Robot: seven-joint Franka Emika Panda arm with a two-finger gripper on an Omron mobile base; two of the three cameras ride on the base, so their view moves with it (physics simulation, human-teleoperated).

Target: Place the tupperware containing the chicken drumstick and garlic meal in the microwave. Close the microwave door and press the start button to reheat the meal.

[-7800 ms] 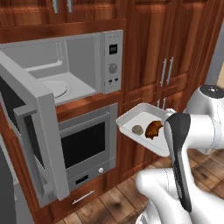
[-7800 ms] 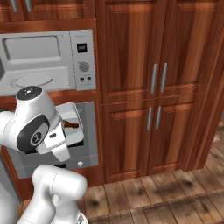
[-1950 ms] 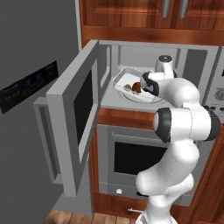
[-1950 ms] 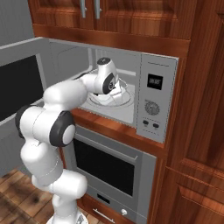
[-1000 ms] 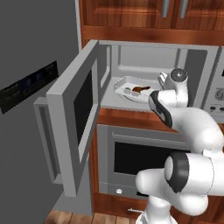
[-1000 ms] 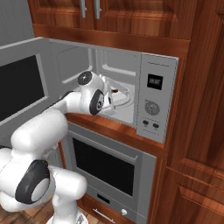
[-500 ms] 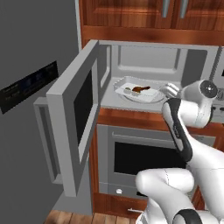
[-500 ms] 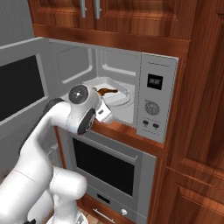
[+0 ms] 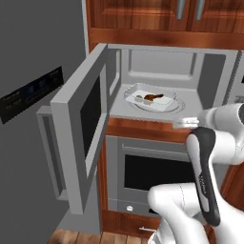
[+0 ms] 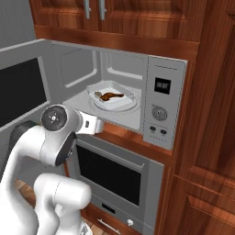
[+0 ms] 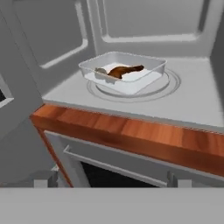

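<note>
The tupperware (image 9: 150,97) (image 10: 110,97) (image 11: 124,72) rests on the round turntable inside the microwave (image 9: 190,71) (image 10: 137,69). It holds the brown chicken drumstick (image 11: 124,70) (image 9: 153,98) (image 10: 111,96) and, beside it, the small garlic (image 11: 101,71) (image 9: 139,98). My gripper (image 9: 185,123) (image 10: 93,125) (image 11: 110,179) hangs outside the cavity, in front of the wooden ledge, apart from the tray. Its fingertips (image 11: 43,178) stand wide apart with nothing between them, so it is open. The microwave door (image 9: 80,136) (image 10: 22,94) is swung fully open to the left, its bar handle (image 9: 47,152) facing outward.
The button panel (image 10: 160,110) is at the microwave's right. Under the wooden ledge (image 11: 131,131) sits the larger oven (image 9: 152,171) (image 10: 114,170) with its horizontal handle (image 11: 109,166). A grey fridge wall (image 9: 28,95) stands to the left. Wooden cabinets (image 10: 206,114) are above and to the right.
The gripper has let go of the tupperware, which now sits on the turntable, and the arm has drawn back out of the cavity. The door has stayed open.
</note>
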